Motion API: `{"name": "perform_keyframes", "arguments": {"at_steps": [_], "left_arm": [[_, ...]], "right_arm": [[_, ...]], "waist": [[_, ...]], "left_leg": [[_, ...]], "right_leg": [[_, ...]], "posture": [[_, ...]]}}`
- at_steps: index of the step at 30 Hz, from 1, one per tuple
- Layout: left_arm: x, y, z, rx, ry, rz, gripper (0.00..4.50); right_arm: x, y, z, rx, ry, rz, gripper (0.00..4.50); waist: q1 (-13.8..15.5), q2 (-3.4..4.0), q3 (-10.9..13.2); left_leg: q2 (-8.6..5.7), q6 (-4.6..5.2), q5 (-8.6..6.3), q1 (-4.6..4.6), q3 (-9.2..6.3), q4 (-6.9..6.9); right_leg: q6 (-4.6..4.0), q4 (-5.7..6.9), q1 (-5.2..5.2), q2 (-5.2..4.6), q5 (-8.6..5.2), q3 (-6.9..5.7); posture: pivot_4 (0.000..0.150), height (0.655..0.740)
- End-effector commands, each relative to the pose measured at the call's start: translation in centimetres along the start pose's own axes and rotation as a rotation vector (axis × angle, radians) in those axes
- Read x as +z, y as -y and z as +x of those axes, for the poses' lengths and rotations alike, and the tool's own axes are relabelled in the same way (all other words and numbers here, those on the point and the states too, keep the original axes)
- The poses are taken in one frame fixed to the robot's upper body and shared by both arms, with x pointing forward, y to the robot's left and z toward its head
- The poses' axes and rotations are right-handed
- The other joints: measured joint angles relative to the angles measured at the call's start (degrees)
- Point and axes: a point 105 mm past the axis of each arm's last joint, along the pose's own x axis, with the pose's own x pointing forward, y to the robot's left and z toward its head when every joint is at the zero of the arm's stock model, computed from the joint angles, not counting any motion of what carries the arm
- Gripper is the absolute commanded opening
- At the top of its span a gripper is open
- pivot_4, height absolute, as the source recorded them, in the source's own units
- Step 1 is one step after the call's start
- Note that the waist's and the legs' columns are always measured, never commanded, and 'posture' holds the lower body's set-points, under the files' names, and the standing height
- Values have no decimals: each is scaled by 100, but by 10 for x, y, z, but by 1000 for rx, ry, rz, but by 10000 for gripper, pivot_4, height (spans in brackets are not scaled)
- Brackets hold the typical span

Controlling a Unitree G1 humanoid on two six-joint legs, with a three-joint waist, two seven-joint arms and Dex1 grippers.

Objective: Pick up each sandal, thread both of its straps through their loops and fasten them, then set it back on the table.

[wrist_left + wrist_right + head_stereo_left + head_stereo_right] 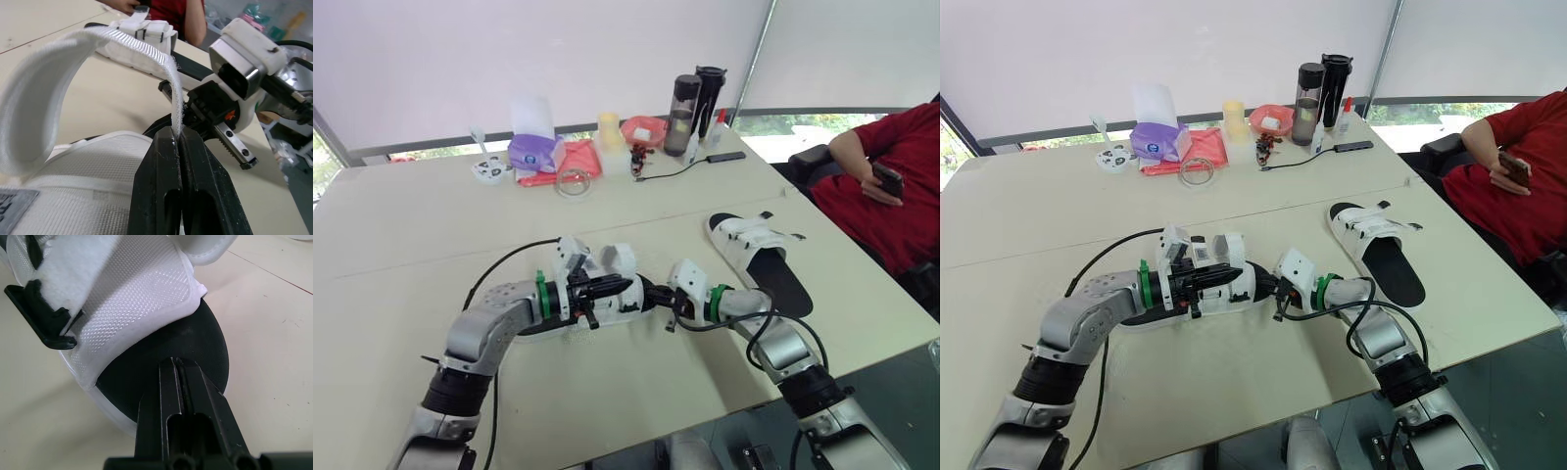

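A white sandal (619,294) with a black insole lies in the middle of the table. My left gripper (607,287) hovers over it, shut on the end of its white webbing strap (98,44), which curves up in a loop from the upper. The pinch shows in the left wrist view, at my left gripper (177,139). My right gripper (658,296) is at the sandal's right end, shut, with its tips (176,363) on the black insole (205,338). A black plastic loop (44,318) sits beside the mesh upper. The second sandal (759,257) lies flat to the right with its straps closed.
Far across the table stand two dark bottles (695,108), a purple tissue pack (533,149), a red cloth, a clear tape ring (574,182) and a cabled black bar (724,157). A person in red (891,186) sits at the right edge, holding a phone.
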Motion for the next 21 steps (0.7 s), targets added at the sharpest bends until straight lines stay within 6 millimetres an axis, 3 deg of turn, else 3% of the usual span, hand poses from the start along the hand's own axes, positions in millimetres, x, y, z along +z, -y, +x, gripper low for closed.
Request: {"name": "perform_keyframes", "arguments": {"at_steps": [1,11,21], "left_arm": [[0,11,-5,-40,-9,1,494],[-16,18,-18,-97,-138,107,494],[-12,0,0,-12,-150,212,494]], "right_arm": [[-82,-21,-7,18,-298,130,0],[-83,-21,-6,19,-298,132,0],[-83,-20,-5,16,-297,135,0]], "waist": [[0,1,0],[-25,10,2],[-21,80,-51]], "left_leg": [[0,0,0,0,-1,0],[11,-7,-5,-9,6,-8],[34,-6,-6,-34,-2,-3]], "right_leg": [[0,0,-1,0,0,0],[0,-44,1,4,0,-9],[0,-114,9,18,0,-27]], "posture": [[1500,7400],[1500,7400],[1500,7400]]}}
